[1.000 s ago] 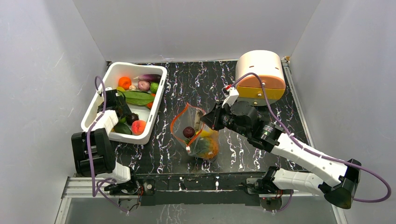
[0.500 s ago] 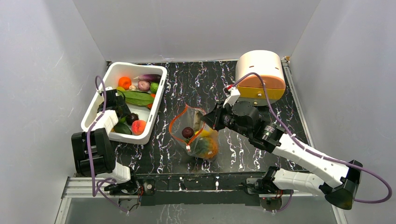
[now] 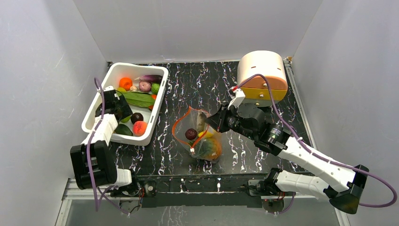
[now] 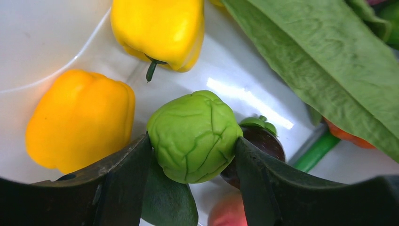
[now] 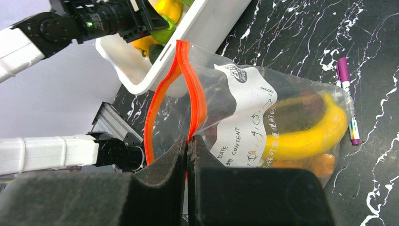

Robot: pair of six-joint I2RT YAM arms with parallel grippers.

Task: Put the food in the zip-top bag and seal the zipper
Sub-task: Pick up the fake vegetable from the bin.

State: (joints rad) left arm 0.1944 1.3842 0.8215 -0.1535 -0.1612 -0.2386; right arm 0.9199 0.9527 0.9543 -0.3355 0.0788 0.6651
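A wrinkled green toy vegetable (image 4: 194, 134) sits between both fingers of my left gripper (image 4: 193, 143), which is shut on it over the white tub (image 3: 157, 101). More food lies in the tub: two yellow peppers (image 4: 160, 28), a green leaf (image 3: 139, 99), a peach (image 3: 139, 127) and an orange (image 3: 125, 83). The clear zip-top bag (image 3: 202, 141) stands mid-table with its mouth open. My right gripper (image 5: 188, 141) is shut on the right side of its orange-red zipper (image 5: 157, 101). A banana (image 5: 310, 136) and a dark round fruit (image 3: 191, 133) lie inside the bag.
A round cream and orange container (image 3: 262, 75) stands at the back right. A purple pen (image 5: 346, 92) lies on the black marbled table beside the bag. White walls close in the left, back and right sides.
My left jaws closed in on the green piece and the gripper turned a little over the tub. My right gripper shifted the bag's rim slightly to the right.
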